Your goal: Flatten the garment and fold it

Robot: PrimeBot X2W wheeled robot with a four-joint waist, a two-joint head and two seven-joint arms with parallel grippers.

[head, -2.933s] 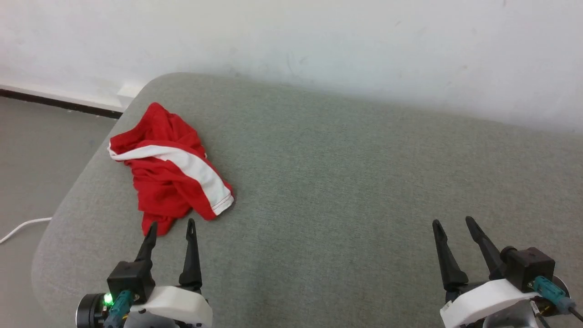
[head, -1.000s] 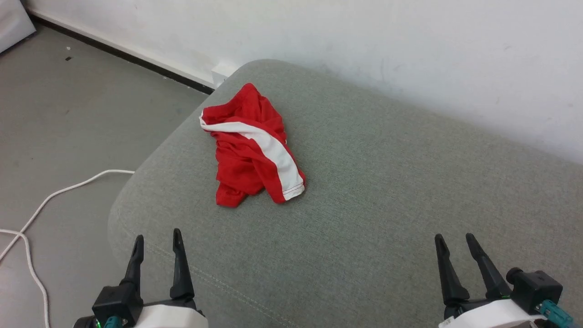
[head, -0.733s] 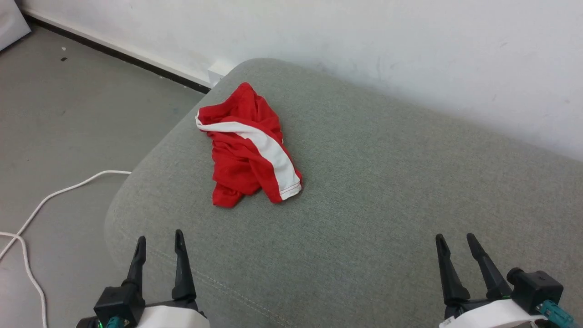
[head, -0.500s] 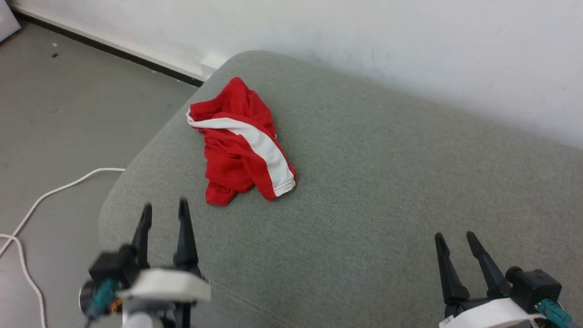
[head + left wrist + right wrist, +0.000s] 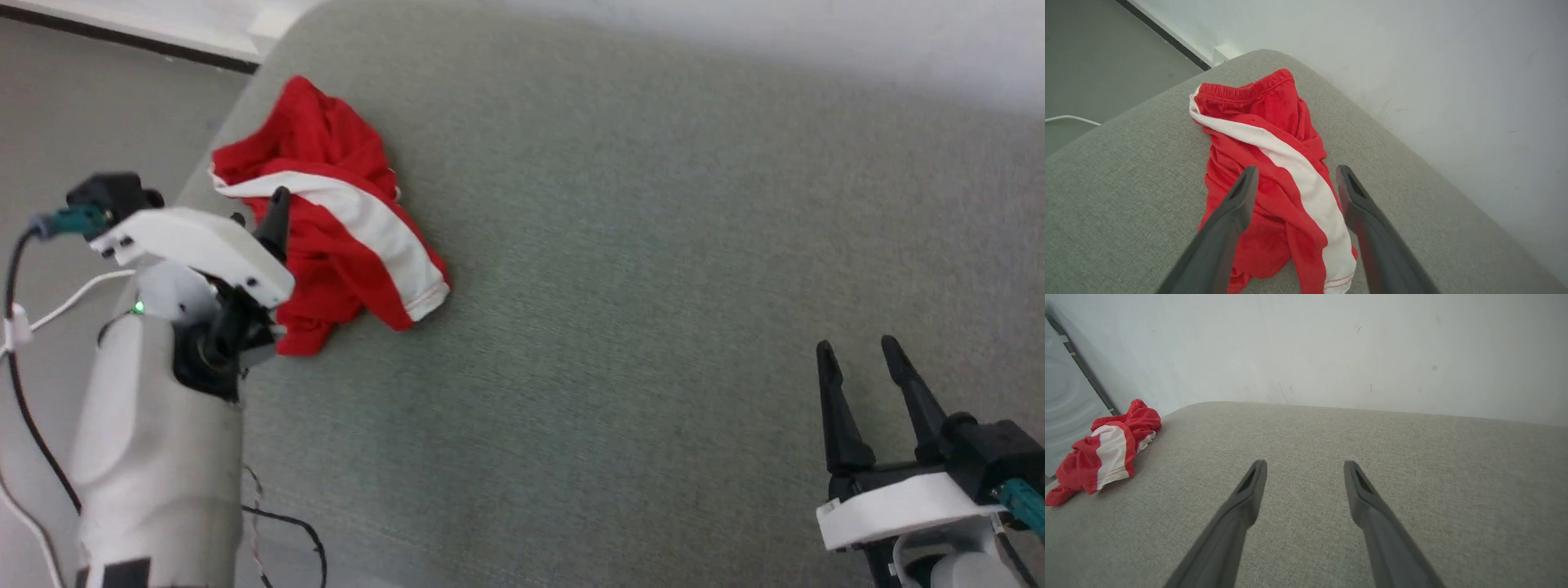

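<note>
Hovering by the crumpled shorts (image 5: 1257,106) near the cushion's (image 5: 653,286) far left corner, the left gripper (image 5: 1297,170) holds its jaws wide; the right gripper (image 5: 857,345), likewise parted, waits well apart. Step: first grasp. Next: pinch an edge and spread the cloth.

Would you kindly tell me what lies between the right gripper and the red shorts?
That stretch is bare: the head view and the right wrist view both show plain grey cushion between the right gripper and the shorts.
</note>
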